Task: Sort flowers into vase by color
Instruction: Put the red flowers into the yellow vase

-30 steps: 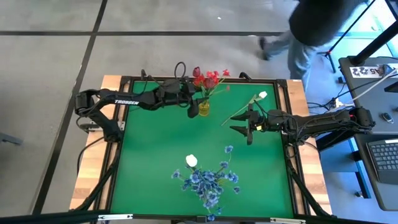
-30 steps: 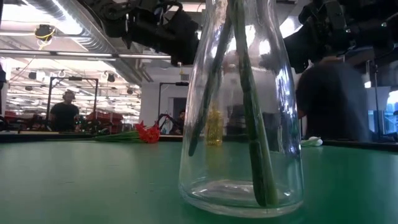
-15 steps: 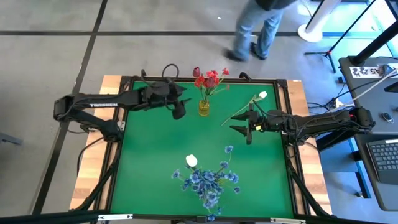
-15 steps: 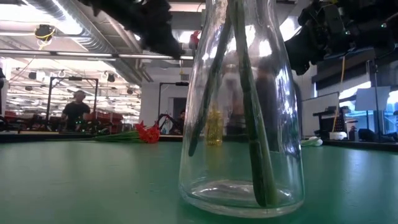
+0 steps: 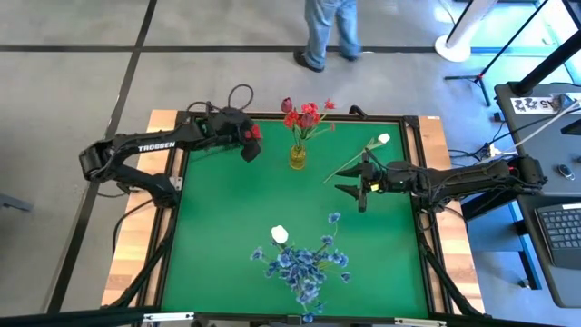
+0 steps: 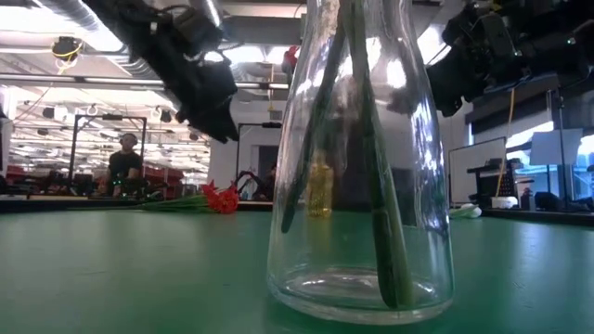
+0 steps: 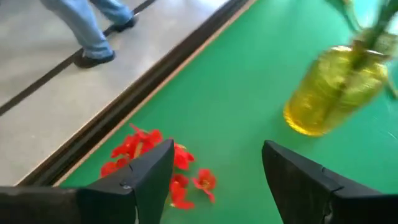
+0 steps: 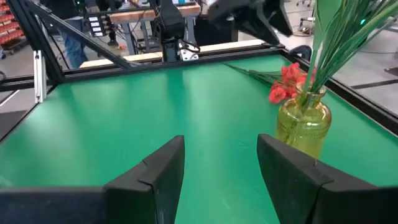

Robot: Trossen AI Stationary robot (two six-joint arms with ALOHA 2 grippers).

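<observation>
The left gripper [image 5: 250, 145] hangs over the far left part of the green table [image 5: 227, 227], beside the yellow vase [image 5: 298, 157]. Its fingers [image 7: 146, 177] stand apart with nothing between them. In the left wrist view a loose red flower [image 7: 155, 158] lies flat on the mat just beyond the fingertips, close to the table's dark edge rail; the bloom shows partly behind one finger and partly in the gap, but is not gripped. The high view shows that red bloom [image 5: 255, 132] right at the gripper.

The yellow vase stands upright at the far middle of the table and holds red flowers [image 5: 304, 116] and one dark maroon bud [image 5: 287, 104] on green stems.

The right gripper [image 5: 363, 186] hovers over the right side of the table, fingers [image 8: 158, 171] spread and empty. A white flower [image 5: 383, 139] on a long stem lies near the far right corner, its stem running down toward this gripper's arm; whether it touches the arm cannot be told.

At the near middle, a clear glass vase [image 6: 360, 162] holds blue flowers [image 5: 304, 265], with one white bud [image 5: 280, 235] at the bunch's edge. In the low view only green stems [image 6: 371, 176] show inside the glass.

A person [image 5: 329, 27] stands on the floor beyond the table.
</observation>
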